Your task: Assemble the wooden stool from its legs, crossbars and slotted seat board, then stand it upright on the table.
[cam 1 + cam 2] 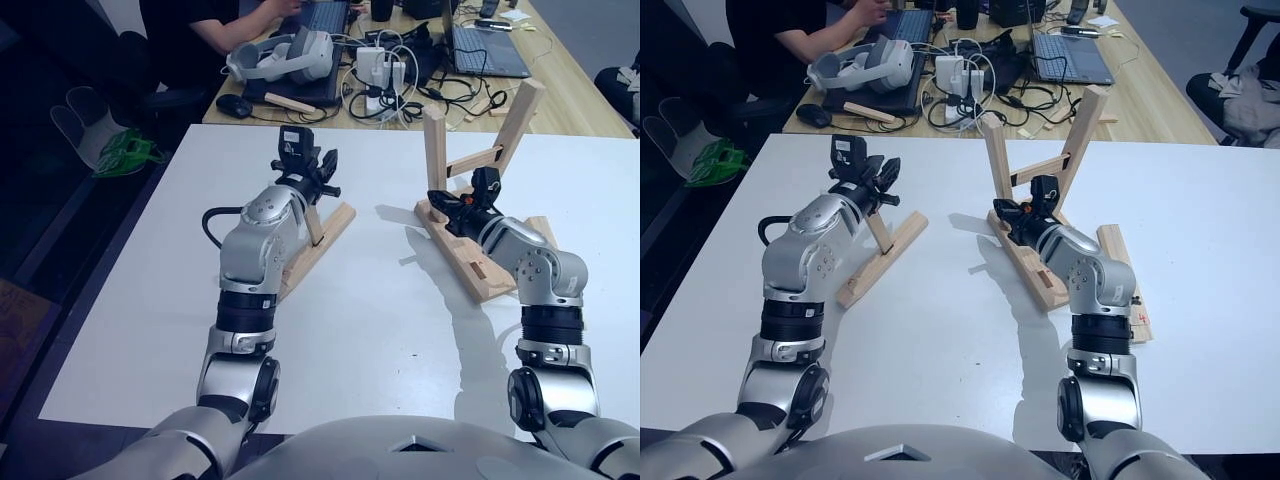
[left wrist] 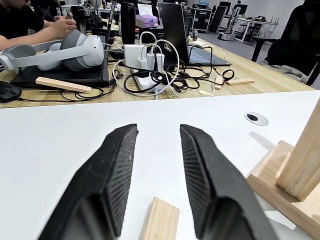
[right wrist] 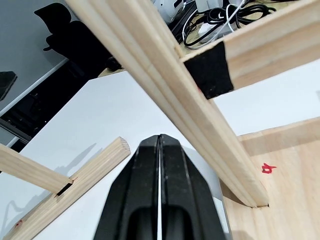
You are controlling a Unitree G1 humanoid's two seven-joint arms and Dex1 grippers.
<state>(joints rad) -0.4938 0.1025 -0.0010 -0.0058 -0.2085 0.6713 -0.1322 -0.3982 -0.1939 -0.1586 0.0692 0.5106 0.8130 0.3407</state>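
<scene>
Bare table [image 1: 960,330] is left between the seat board [image 1: 1043,288] and the wooden piece [image 1: 880,262] to its left, and in front of the board. Above the board, passage is barred by two upright legs [image 1: 997,165] joined by a crossbar [image 1: 1042,170]. Behind it, a cluttered desk [image 1: 1160,100] is found.

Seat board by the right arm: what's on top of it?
Two legs stand on the seat board, joined by a crossbar. The right end effector lies over part of it, hiding what is beneath.
</scene>
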